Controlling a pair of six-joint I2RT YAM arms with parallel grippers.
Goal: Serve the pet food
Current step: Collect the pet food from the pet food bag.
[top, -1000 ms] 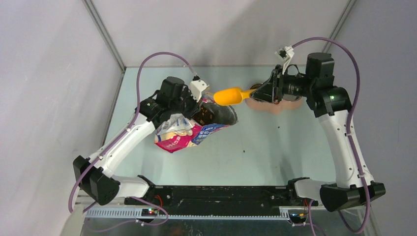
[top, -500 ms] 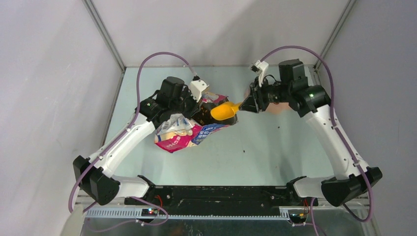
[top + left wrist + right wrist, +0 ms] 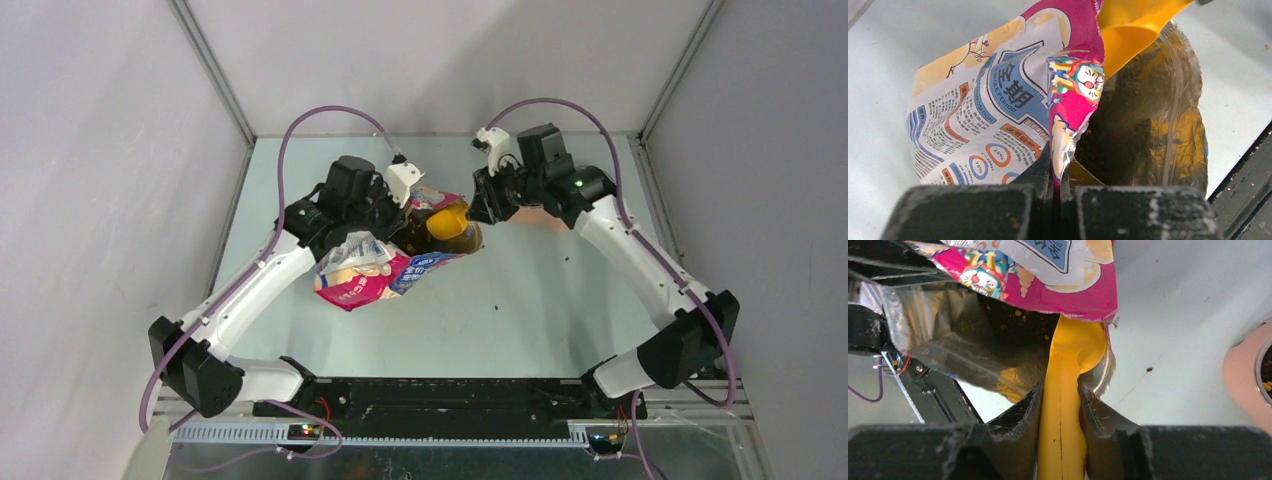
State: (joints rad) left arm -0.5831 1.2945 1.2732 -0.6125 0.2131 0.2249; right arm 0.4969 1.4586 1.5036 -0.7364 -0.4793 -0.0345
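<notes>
A pink-and-blue printed bag point(image 3: 365, 270) lies on the table, its mouth held up and open toward the right. My left gripper point(image 3: 1055, 165) is shut on the bag's point(image 3: 998, 90) upper edge. My right gripper point(image 3: 1060, 390) is shut on the handle of a yellow scoop point(image 3: 1063, 405). The scoop's point(image 3: 452, 220) head reaches into the bag's mouth, partly hidden under the pink flap point(image 3: 1068, 270). Dark brown pet food point(image 3: 1098, 150) shows deep inside the foil-lined bag. Whether the scoop holds any pellets is hidden.
A pink bowl point(image 3: 1243, 375) with a metal inner rim sits to the right of the bag, mostly behind the right arm point(image 3: 600, 220) in the top view. A few stray pellets point(image 3: 568, 260) lie on the pale green table point(image 3: 520, 320). Walls enclose the table's back and sides.
My right arm has swung left from over the pink bowl, carrying the yellow scoop into the bag's mouth. The left arm and bag have not moved.
</notes>
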